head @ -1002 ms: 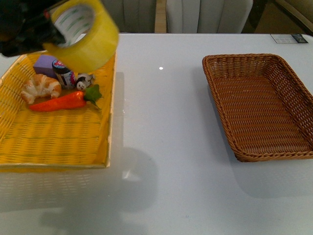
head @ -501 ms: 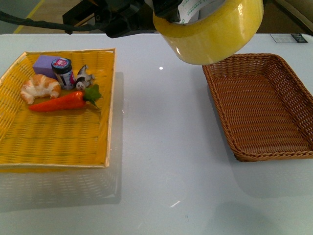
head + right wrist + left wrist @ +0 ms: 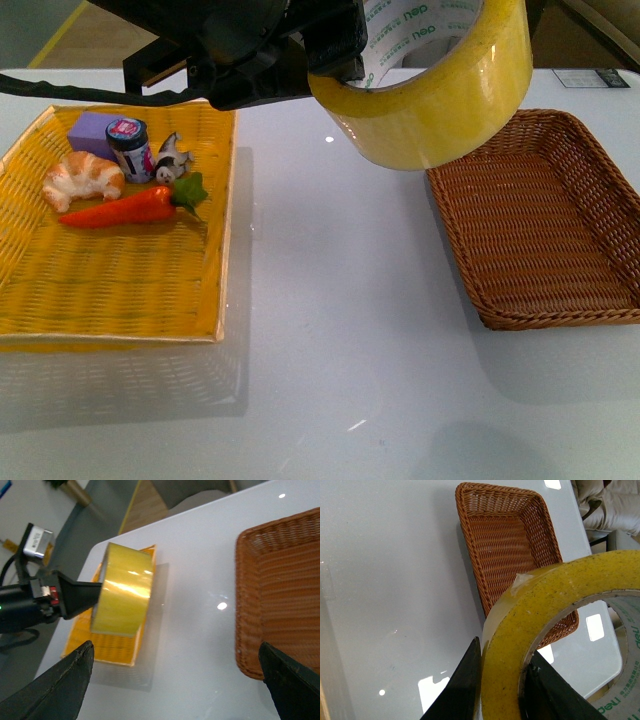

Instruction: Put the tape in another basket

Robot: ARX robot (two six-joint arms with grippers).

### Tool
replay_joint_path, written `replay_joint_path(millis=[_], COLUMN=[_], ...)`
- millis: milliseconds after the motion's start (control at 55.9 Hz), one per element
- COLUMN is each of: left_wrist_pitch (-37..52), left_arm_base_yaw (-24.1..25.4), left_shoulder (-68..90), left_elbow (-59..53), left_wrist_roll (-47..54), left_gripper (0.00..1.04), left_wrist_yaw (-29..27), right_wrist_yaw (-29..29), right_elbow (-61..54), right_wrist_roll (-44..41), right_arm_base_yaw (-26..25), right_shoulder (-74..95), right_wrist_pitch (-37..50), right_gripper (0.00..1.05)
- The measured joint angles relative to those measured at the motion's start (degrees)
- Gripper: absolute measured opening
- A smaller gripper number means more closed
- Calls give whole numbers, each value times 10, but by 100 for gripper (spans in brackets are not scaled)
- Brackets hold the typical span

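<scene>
On the left of the bench sits the yellow tray with a carrot in it. In the middle, high over the bare bench, our left hand pinches the wall of the tape, one finger inside the hole, one outside. The roll is tipped, not flat. The brown basket lies to its right, empty, so we think the tape must go right, then down. Our right hand is spread wide and holds nothing.

White table, yellow woven tray left, brown wicker basket right
</scene>
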Motion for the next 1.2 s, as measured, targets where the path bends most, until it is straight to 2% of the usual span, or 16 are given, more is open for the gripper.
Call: replay_joint_path(millis=[304, 393, 447, 554, 876, 1198], left_wrist_pitch=[0, 0, 0, 0, 4, 8], left_arm_base_yaw=[-5, -3, -3, -2, -1, -1], left_shoulder=[0, 0, 0, -3, -14, -14], left_elbow=[0, 0, 0, -1, -1, -1], left_wrist_roll=[-1, -1, -1, -1, -1, -1], left_gripper=[16, 16, 16, 16, 16, 15], left_wrist_yaw=[10, 11, 14, 21, 37, 50], right_wrist_yaw=[-56, -58, -83, -96, -109, -99], right_elbow=[30, 38, 38, 46, 64, 102], right_wrist_roll=[27, 35, 62, 95, 132, 164], right_arm_base_yaw=[55, 57, 50, 40, 63, 96], right_shoulder=[146, 174, 188, 205, 267, 306], right_wrist_pitch=[82, 97, 128, 161, 188, 206], right_gripper=[96, 96, 96, 96, 96, 96])
